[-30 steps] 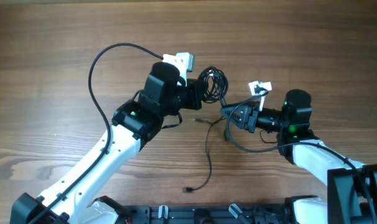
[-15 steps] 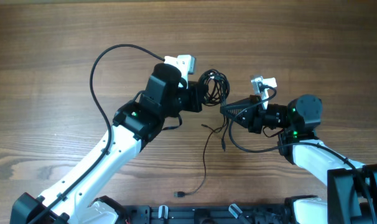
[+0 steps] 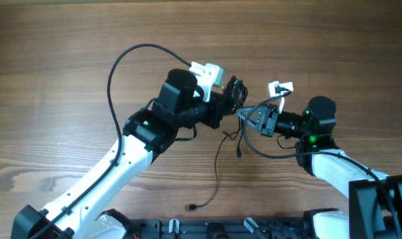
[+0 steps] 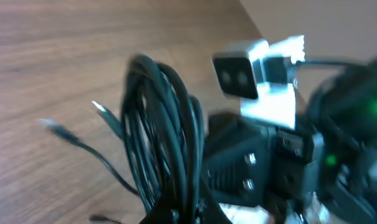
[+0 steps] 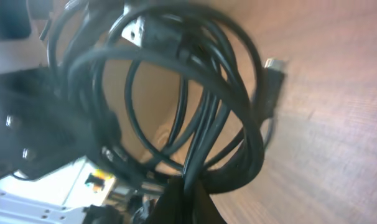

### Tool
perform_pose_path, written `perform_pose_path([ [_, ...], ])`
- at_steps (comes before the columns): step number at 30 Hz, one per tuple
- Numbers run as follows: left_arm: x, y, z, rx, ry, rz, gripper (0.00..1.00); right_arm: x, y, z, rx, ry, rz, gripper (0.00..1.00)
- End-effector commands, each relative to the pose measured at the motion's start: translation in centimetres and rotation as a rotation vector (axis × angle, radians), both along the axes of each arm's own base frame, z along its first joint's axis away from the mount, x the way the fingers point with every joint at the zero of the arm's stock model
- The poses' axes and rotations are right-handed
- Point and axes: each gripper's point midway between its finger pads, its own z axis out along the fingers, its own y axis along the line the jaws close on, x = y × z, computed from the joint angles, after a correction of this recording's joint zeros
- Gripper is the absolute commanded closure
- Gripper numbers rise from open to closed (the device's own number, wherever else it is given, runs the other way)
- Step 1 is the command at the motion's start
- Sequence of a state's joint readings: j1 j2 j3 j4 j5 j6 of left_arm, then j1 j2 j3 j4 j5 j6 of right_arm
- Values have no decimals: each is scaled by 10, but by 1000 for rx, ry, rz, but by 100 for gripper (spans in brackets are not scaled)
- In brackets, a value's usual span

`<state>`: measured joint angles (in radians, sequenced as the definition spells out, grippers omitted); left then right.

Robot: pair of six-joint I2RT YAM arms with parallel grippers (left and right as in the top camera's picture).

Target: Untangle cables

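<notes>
Cables (image 3: 235,91) sit in a bunch, with the left fingers (image 3: 225,104) and right fingers (image 3: 249,118) both clamped on it. One strand (image 3: 216,166) trails near on the desk (image 3: 55,53).

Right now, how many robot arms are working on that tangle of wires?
2. The left arm reaches in from the lower left, the right arm from the lower right; both meet at the cable bundle.

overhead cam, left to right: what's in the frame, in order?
left arm → left wrist camera → cable bundle → right wrist camera → right arm
</notes>
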<state>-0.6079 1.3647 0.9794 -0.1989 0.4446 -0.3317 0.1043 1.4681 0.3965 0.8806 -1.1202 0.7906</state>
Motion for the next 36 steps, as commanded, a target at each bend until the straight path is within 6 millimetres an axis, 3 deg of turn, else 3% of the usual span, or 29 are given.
perform_pose_path([
  [1, -31, -13, -5, -17, 34, -178, 96, 6, -1, 16, 8, -98, -15, 96],
  [8, -15, -2, -11, 39, -3, -98, 96, -23, 8, 26, 47, -111, 162, 96],
  [11, -11, 2, -11, 32, 2, -91, 96, -24, 8, 26, 46, -114, 165, 96],
  [18, -58, -15, 4, -96, 52, -371, 93, 12, -3, 25, 35, -96, -53, 95],
  [24, -73, -17, -5, -64, 71, -421, 87, 13, -3, 24, 37, -89, -60, 90],
  [26, -63, -13, -12, -18, 63, -363, 86, 13, -3, 24, 37, -89, -59, 78],
  [29, -35, 1, -27, 74, 78, -167, 88, 12, -3, 13, 11, -64, -57, 25],
  [30, -25, 8, -31, 99, 92, -84, 88, 12, -4, 8, -6, -58, -56, 0],
  [32, -9, 21, -37, 130, 122, 49, 83, 15, -8, -8, -38, 3, -90, 0],
  [36, 18, 59, -52, 198, 189, 366, 73, 34, -41, -55, -121, 243, -309, 0],
])
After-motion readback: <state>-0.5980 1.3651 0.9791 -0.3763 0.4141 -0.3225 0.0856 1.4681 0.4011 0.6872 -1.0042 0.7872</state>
